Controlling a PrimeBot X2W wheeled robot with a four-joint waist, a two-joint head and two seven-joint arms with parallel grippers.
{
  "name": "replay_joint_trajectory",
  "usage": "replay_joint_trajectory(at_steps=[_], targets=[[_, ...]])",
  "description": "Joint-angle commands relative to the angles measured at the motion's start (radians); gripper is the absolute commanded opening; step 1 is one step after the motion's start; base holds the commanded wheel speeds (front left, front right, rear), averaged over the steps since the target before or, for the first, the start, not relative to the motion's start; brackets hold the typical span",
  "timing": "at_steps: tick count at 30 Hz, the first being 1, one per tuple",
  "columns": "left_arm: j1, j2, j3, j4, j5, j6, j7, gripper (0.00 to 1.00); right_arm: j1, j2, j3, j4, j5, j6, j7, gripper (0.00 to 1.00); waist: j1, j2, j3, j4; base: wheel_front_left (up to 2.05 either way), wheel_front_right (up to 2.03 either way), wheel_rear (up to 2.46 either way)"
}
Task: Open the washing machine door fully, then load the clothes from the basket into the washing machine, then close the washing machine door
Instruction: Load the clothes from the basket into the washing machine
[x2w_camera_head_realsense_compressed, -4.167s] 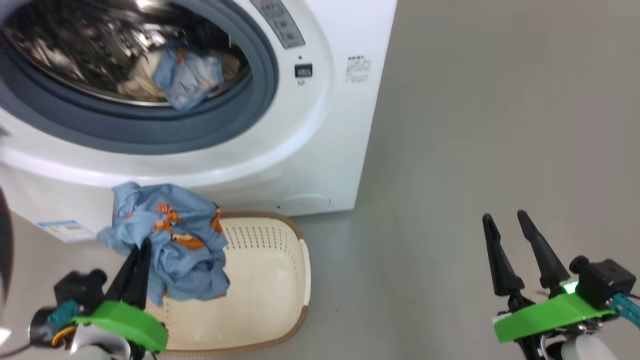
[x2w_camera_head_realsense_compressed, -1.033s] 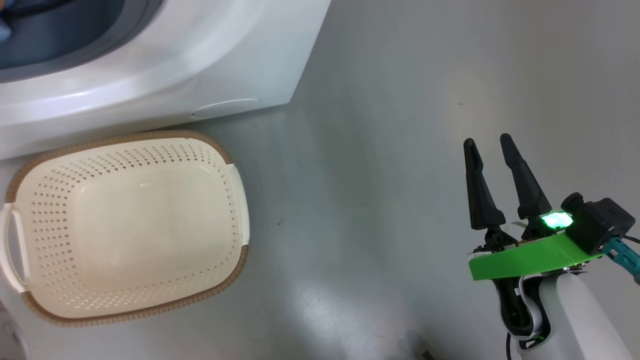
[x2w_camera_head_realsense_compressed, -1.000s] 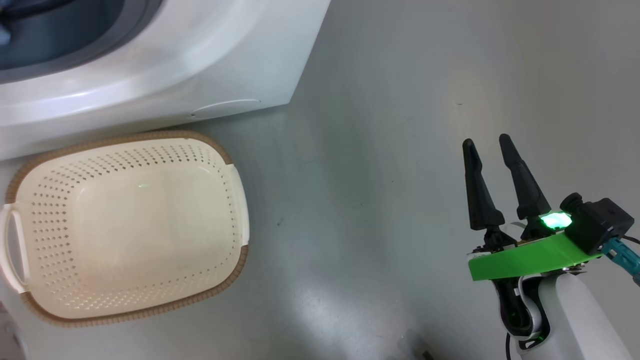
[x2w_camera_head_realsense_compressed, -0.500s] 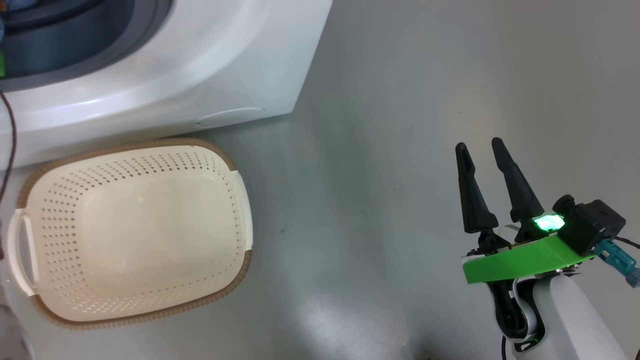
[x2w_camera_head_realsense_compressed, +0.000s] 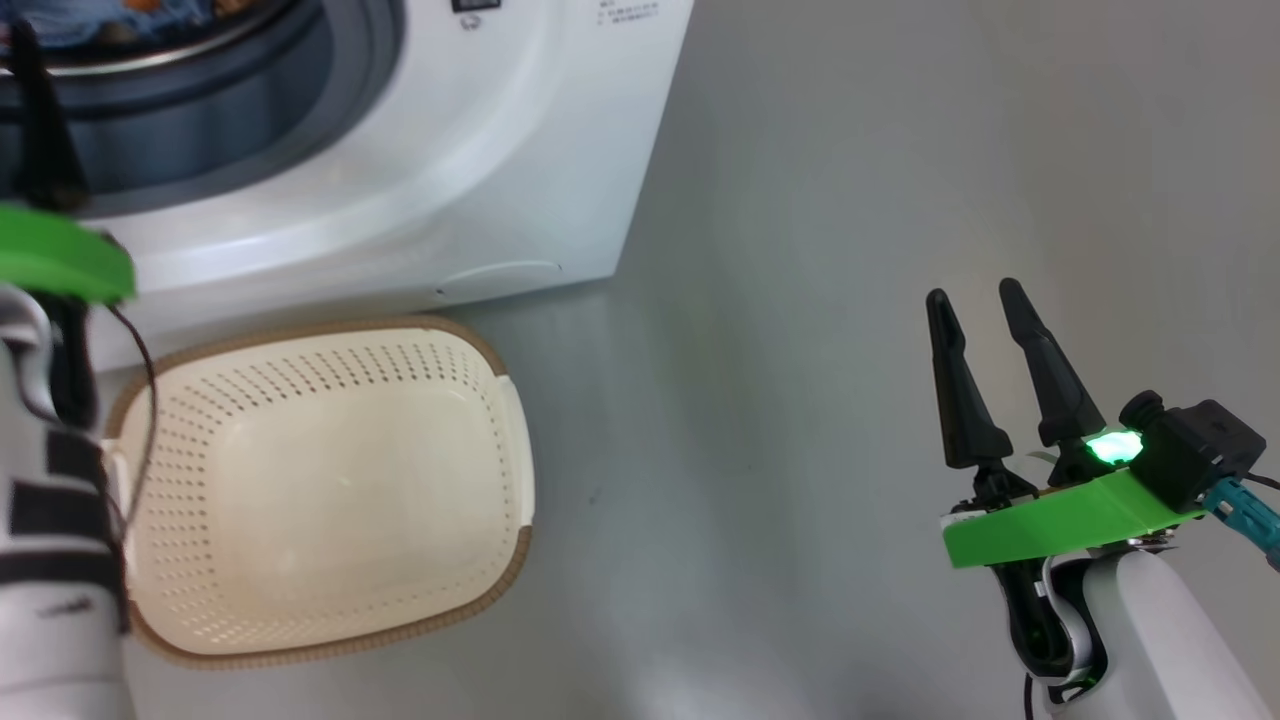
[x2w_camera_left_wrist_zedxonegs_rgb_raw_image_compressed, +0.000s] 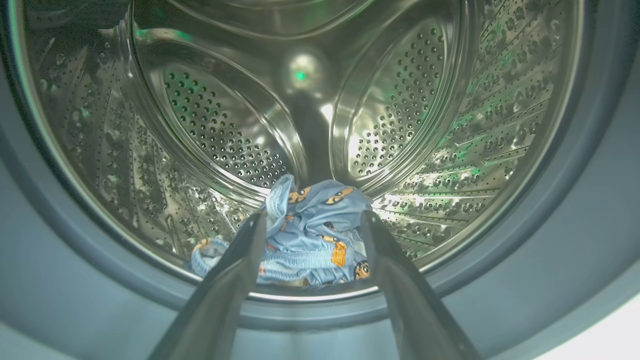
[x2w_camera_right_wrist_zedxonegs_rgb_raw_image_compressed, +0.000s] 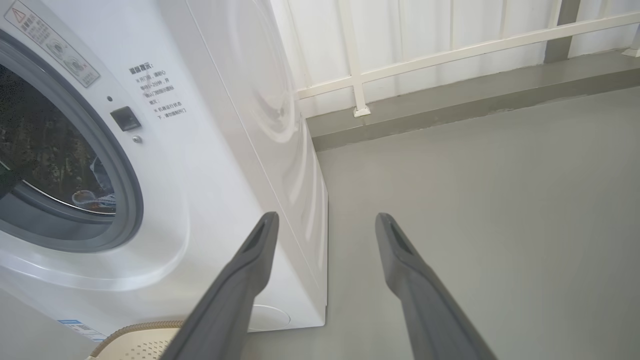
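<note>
The washing machine (x2w_camera_head_realsense_compressed: 420, 150) stands open at the upper left; its door is out of view. The clothes (x2w_camera_left_wrist_zedxonegs_rgb_raw_image_compressed: 312, 240), light blue with orange prints, lie at the front of the steel drum (x2w_camera_left_wrist_zedxonegs_rgb_raw_image_compressed: 400, 100). A strip of them (x2w_camera_head_realsense_compressed: 100, 18) shows at the top of the head view. My left gripper (x2w_camera_left_wrist_zedxonegs_rgb_raw_image_compressed: 313, 216) is open at the drum's mouth, just short of the clothes, with nothing between its fingers. One of its fingers (x2w_camera_head_realsense_compressed: 40, 130) stands before the gasket. The cream basket (x2w_camera_head_realsense_compressed: 320, 480) on the floor has nothing in it. My right gripper (x2w_camera_head_realsense_compressed: 972, 292) hangs open over the floor, holding nothing.
Grey floor (x2w_camera_head_realsense_compressed: 800, 400) stretches to the right of the machine. A white railing (x2w_camera_right_wrist_zedxonegs_rgb_raw_image_compressed: 450, 50) on a low grey kerb runs behind it. The basket's rim (x2w_camera_right_wrist_zedxonegs_rgb_raw_image_compressed: 135, 332) lies close under the machine's front. My left forearm (x2w_camera_head_realsense_compressed: 50, 560) covers the basket's left end.
The camera has tilted, so the machine and basket sit lower and further right. My left arm has come into the head view. The garment it held earlier is no longer in the gripper.
</note>
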Motion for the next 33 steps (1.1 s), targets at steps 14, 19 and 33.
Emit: replay_joint_trajectory(at_steps=[14, 19, 33], targets=[[0.336, -0.069, 0.093, -0.256, -0.003, -0.013, -0.005, 1.00, 0.065, -0.041, -0.001, -0.008, -0.002, 0.005, -0.008, 1.00, 0.0001, -0.0001, -0.150, 0.080, 0.00, 0.00, 0.00], [0.428, -0.085, 0.096, -0.330, 0.001, -0.016, -0.005, 1.00, 0.082, -0.048, -0.005, -0.001, -0.003, 0.005, -0.008, 1.00, 0.0001, -0.0001, -0.183, 0.095, 0.00, 0.00, 0.00], [0.657, -0.114, 0.049, -0.479, -0.027, -0.017, -0.005, 1.00, 0.150, -0.083, -0.015, 0.009, 0.002, 0.005, -0.008, 1.00, 0.0001, -0.0001, -0.294, 0.132, 0.00, 0.00, 0.00]])
